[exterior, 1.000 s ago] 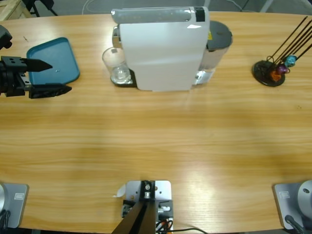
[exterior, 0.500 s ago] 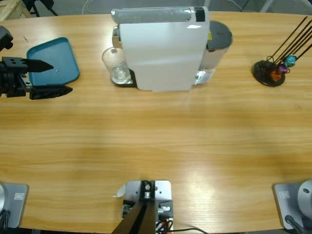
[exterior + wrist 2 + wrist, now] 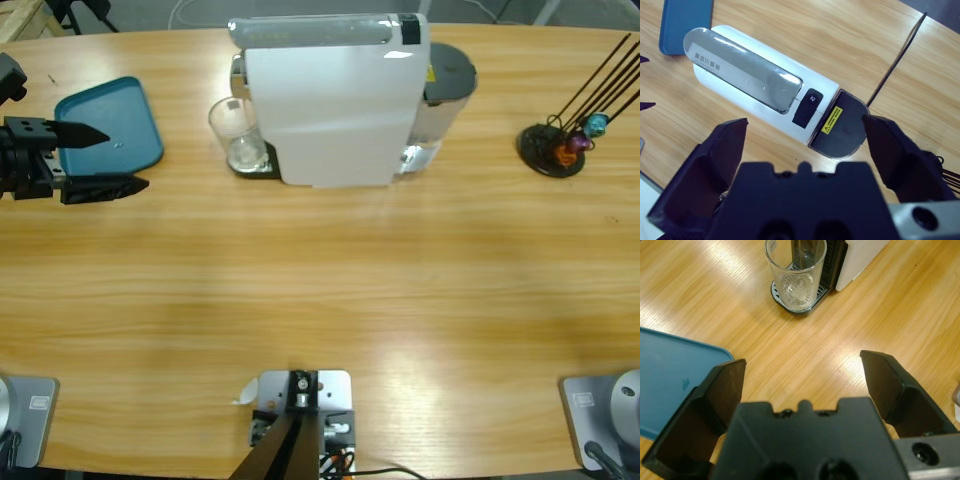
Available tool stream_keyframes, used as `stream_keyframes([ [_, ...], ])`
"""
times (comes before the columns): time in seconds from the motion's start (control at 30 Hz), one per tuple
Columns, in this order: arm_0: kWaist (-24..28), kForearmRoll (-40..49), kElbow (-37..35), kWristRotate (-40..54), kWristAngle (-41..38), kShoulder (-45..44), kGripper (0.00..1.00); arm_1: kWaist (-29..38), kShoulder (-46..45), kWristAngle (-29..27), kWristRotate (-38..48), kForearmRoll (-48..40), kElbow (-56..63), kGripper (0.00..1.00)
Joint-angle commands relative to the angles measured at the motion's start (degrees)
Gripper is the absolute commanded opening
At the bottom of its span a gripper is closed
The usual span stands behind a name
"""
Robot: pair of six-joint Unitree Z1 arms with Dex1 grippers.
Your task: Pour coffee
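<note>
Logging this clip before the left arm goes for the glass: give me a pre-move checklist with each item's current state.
1. Left gripper jaws open, holding nothing: ok.
2. Glass upright on the drip tray of the coffee machine: ok.
3. Coffee in the glass: not ok, it looks empty.
4. Bare table between left gripper and glass: ok.
5. Blue tray lies flat beside the left gripper, one jaw over its edge: ok.
6. Right gripper open to the right of the coffee machine, away from the glass: ok.
</note>
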Motion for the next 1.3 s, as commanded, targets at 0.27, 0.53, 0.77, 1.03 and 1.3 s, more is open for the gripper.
stream_keyframes([
  [0.27, -0.74, -0.52, 1.25, 0.85, 0.40, 0.19, 1.000, 1.34, -2.42, -0.18, 1.80, 1.24, 4.16, 1.000],
  [0.53, -1.41, -0.52, 1.36, 0.94, 0.40, 3.40, 1.000, 3.64, -15.58, 2.29, 2.68, -5.44, 20.93, 1.000],
  [0.77, -3.62, -0.44, 2.41, 0.85, 0.31, 3.10, 1.000, 3.64, -26.96, 5.78, 1.88, -19.70, 44.15, 1.000],
  [1.03, -4.55, -0.35, 2.50, 0.85, 0.84, 2.59, 1.000, 3.64, -30.28, 6.09, 1.01, -25.82, 53.06, 1.000],
  [1.3, -4.55, -0.42, 2.34, 0.85, 0.75, 2.91, 1.000, 3.64, -32.04, 6.78, -1.44, -27.06, 57.48, 1.000],
])
